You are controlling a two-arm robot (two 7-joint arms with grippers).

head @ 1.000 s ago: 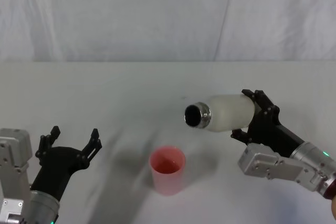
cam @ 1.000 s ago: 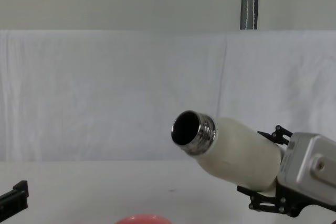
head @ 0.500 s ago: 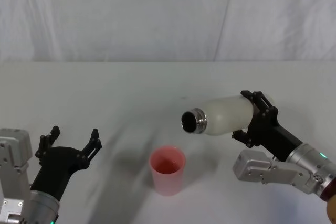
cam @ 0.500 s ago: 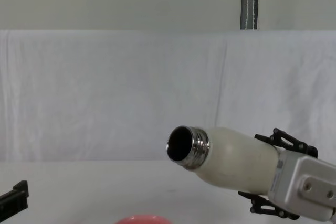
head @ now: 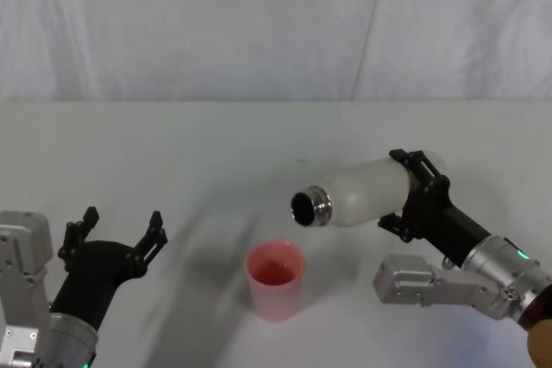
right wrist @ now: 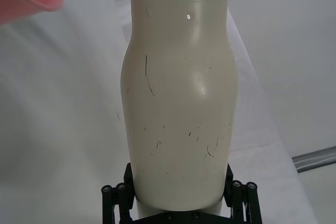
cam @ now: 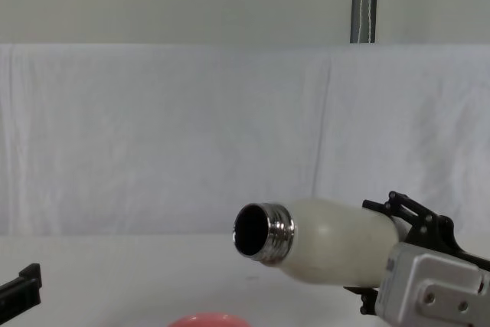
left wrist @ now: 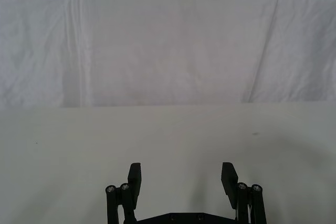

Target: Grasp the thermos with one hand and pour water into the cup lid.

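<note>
Right pincer (head: 412,191) grips the thermos (head: 362,192) near its base, black fingers (head: 429,171) closed on either side of the cream body. Right wrist view confirms: fingers (right wrist: 116,199) flank the thermos (right wrist: 178,108) at its lower end, body pressed between them.

Thermos held in the air, tipped to about horizontal, mouth pointing toward the cup lid (head: 275,279) and slightly down. Silver neck (head: 310,207) sits above the cup lid and a little to its right, clear of the rim, not touching. In the chest view the thermos (cam: 329,241) lies nearly level, its dark open mouth (cam: 250,232) above the cup lid's pink rim (cam: 209,318). No stream visible between mouth and cup lid.

Cup lid stands upright on the white worktop (head: 216,152), open end up, interior pink-red; contents cannot be told.

Left pincer (head: 112,239) is parked well left of the cup lid, low over the worktop, fingers (left wrist: 134,178) spread wide, holding nothing.
</note>
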